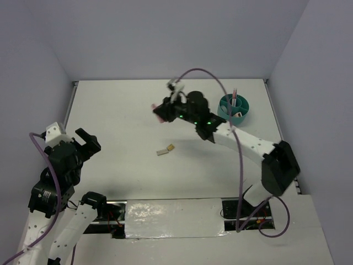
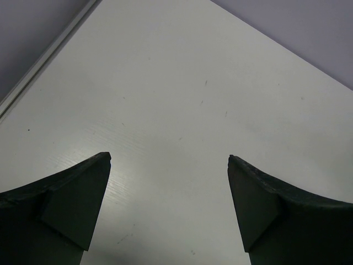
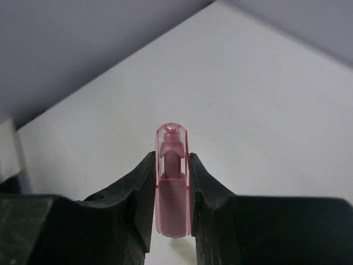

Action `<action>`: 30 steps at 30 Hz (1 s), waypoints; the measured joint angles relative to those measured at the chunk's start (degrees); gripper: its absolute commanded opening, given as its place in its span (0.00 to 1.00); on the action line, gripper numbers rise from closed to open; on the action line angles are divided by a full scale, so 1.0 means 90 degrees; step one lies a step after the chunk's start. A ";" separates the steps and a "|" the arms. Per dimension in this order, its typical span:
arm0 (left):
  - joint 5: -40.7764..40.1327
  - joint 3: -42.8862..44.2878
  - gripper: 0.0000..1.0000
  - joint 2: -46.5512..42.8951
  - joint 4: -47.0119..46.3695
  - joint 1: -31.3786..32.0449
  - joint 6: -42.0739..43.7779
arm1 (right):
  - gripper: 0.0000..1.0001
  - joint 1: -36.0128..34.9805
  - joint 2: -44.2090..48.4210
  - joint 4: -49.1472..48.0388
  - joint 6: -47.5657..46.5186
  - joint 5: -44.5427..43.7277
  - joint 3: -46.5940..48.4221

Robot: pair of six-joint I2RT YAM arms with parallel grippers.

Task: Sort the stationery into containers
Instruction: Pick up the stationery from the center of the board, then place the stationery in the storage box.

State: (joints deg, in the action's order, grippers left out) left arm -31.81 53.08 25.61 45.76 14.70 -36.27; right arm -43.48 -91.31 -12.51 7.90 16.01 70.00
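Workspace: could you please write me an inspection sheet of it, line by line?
Surface: white table, faint marks only.
Job's things: round teal plastic organiser cup at far right, thin pink pen standing inside; small grey-tan block lying mid-table; translucent pink capsule, held.
Clutter: nothing seen.
Grippers: left pincer open, empty; right pincer shut on the capsule.
Cables: purple cable arching over right arm; second purple cable along left arm.
Surroundings: plain grey walls on three sides.

Your left arm (image 1: 60, 165) and right arm (image 1: 248, 144): white links, black joint housings, matte black wedge fingers (image 2: 66, 204). Purple cable (image 1: 240, 182) on each; green LEDs (image 1: 194, 118) at right wrist.
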 measured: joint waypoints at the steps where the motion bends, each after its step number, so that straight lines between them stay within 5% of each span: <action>1: 0.0022 0.0000 0.99 -0.0015 -0.0010 0.0000 0.0012 | 0.00 0.0296 0.0420 -0.0253 0.0017 -0.0221 -0.0398; 5: 0.0124 -0.0007 0.99 -0.0027 -0.0078 0.0000 0.0036 | 0.00 0.1681 0.1552 -0.1209 -0.0211 -0.1637 -0.1608; 13: 0.0338 -0.0041 0.99 -0.0036 -0.0114 0.0000 0.0158 | 0.00 0.3655 0.1661 -0.1401 -0.0389 -0.4068 -0.1775; 19: 0.0420 -0.0041 0.99 -0.0041 -0.0131 0.0000 0.0204 | 0.00 0.5304 0.0843 -0.1105 0.0211 -0.4034 -0.1455; 30: 0.0631 -0.0044 0.99 -0.0039 -0.0219 0.0000 0.0291 | 0.00 0.5991 -0.0495 -0.0495 0.0814 -0.2883 -0.0833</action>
State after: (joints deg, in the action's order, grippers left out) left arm -26.13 52.69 25.26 43.79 14.70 -33.65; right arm 10.44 -95.77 -16.97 15.22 -9.93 62.50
